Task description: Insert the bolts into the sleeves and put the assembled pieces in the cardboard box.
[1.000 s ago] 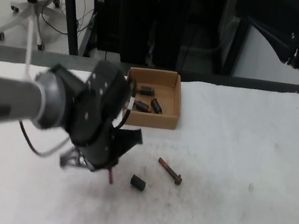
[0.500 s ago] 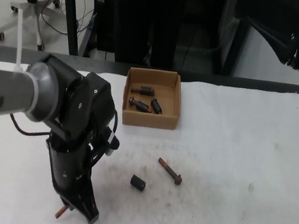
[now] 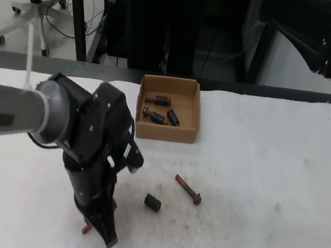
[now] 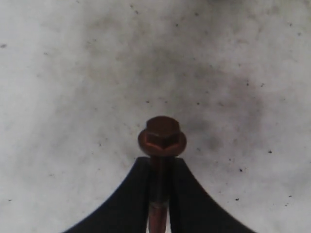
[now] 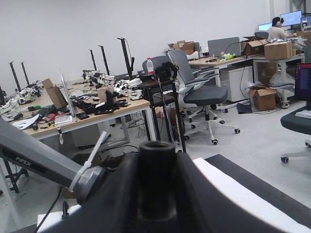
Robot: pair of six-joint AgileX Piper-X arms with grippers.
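Your bench (image 3: pixel 269 175) is covered with a white cloth. The left arm (image 3: pixel 84 131) bends steeply down over its near part, so the left gripper (image 4: pixel 160 165) comes close above the cloth. The box (image 3: pixel 164 133) sits toward the far edge, out of the working area, and a few dark pieces (image 3: pixel 157 117) lie inside it, so I judge the task is partly done.

The left gripper is clamped on the shank of the held bolt (image 4: pixel 161 138), just behind the head. The head sticks out past the fingertips toward the cloth, and the shank runs back between the fingers.

The right gripper (image 5: pixel 157 177) is lifted away from the bench and looks out over the room. It is closed around the held sleeve (image 5: pixel 157 153), whose open bore faces outward, probably to receive the bolt.

A loose bolt (image 3: pixel 188 189) and a loose sleeve (image 3: pixel 152 202) lie on the cloth in front of the box, to the right of the left arm. They are near each other but apart, and no gripper touches them. I think they wait for the next round
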